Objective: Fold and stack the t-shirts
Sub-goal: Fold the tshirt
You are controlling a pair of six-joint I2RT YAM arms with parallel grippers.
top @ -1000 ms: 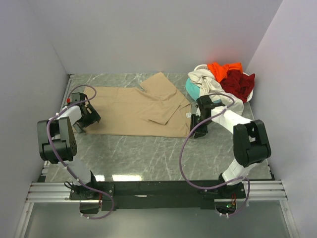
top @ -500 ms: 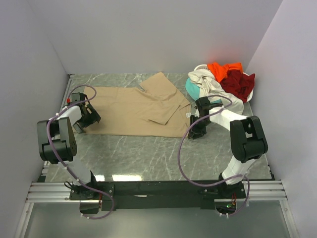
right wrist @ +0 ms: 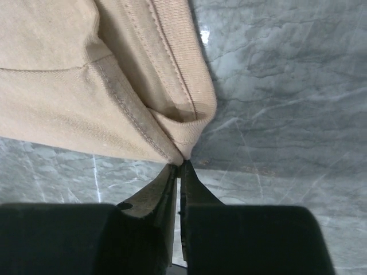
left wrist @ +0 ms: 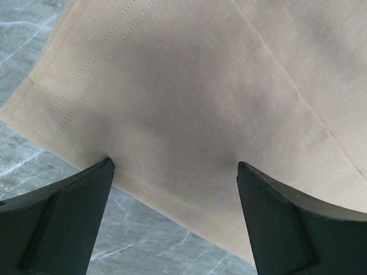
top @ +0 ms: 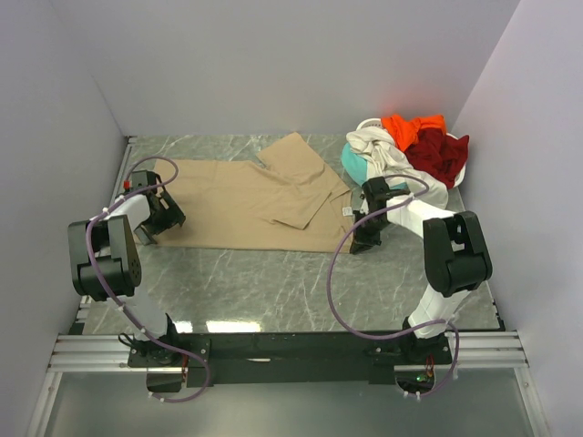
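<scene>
1. Top external view: large tan short-sleeved cloth t-shirt (top: 241, 205), lying flat across the far half of the grey marbled table (top: 273, 291), partly doubled over itself toward its right end.
2. Heap, far right corner of table: cream-white t-shirt (top: 373, 141), bright orange t-shirt (top: 412, 127), dark red t-shirt (top: 441, 153) and teal t-shirt (top: 353, 162), crumpled together, none folded.
3. Left fingers (left wrist: 57, 223): spread wide, straddling the tan t-shirt's near edge beside the stitched hem; nothing held.
4. Right fingers (right wrist: 150, 197): pressed together, pinching a doubled, seamed edge at the tan t-shirt's near right end.
5. Step in hand (judged): taking hold for a fold of the tan t-shirt; right side gripped, left side not yet.
6. Next move (judged): left fingers must close on the near edge. Both arms should then lift evenly and carry that edge across, keeping the cloth taut and square.
</scene>
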